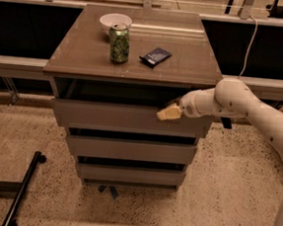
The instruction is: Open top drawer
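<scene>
The top drawer (111,116) is the widest grey-brown front under the cabinet's brown top (137,50). It stands pulled out a little, with a dark gap above its front panel. My gripper (168,112) comes in from the right on a white arm (241,101). Its tan fingertips sit at the upper edge of the top drawer's front, right of the middle. Two narrower drawer fronts (131,148) sit below it.
On the cabinet top stand a green can (120,44), a white bowl (115,22) behind it and a dark blue packet (155,56). A black pole (23,189) lies on the speckled floor at the lower left. A dark shelf wall runs behind the cabinet.
</scene>
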Robot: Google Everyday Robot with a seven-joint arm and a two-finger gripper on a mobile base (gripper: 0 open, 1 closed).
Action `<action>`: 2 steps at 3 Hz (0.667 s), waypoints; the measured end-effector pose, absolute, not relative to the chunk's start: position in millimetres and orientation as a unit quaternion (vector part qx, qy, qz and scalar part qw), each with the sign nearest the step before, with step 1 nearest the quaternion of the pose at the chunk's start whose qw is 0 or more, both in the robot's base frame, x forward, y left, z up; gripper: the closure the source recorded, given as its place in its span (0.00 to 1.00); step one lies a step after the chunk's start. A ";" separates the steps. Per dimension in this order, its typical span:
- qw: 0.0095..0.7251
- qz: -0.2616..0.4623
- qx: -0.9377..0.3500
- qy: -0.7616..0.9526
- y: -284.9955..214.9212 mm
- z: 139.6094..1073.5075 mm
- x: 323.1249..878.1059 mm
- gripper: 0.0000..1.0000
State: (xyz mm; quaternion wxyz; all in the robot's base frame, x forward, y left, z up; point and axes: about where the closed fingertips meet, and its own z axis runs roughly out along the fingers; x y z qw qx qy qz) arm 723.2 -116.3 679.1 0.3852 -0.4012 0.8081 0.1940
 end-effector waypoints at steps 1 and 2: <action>0.391 0.187 -0.407 0.804 -126.6 703.2 687.9 0.82; 0.391 0.185 -0.408 0.804 -128.8 706.8 681.3 0.60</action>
